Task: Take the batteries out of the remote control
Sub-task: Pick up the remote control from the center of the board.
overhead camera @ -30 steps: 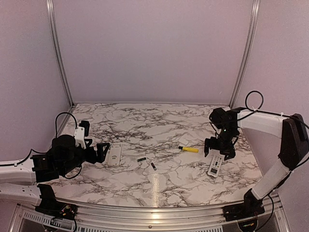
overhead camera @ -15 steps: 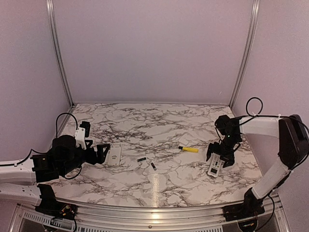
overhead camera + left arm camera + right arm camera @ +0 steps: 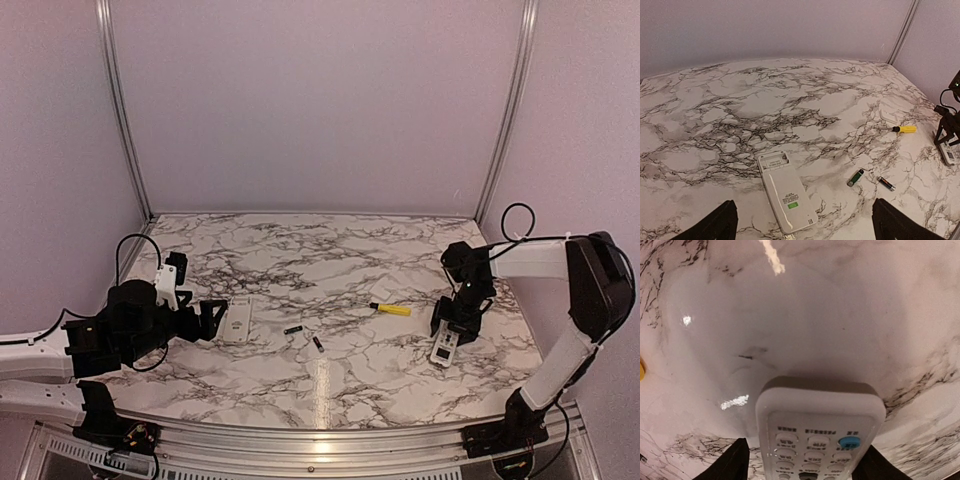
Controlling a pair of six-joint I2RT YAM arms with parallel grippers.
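A yellow screwdriver (image 3: 391, 309) lies on the marble table (image 3: 300, 260).

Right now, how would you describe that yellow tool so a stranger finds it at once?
On the right half of the marble table, just left of the right pincer poised over a white remote, lies the screwdriver. It is the only bright yellow thing; the nearest battery is dark and shorter.
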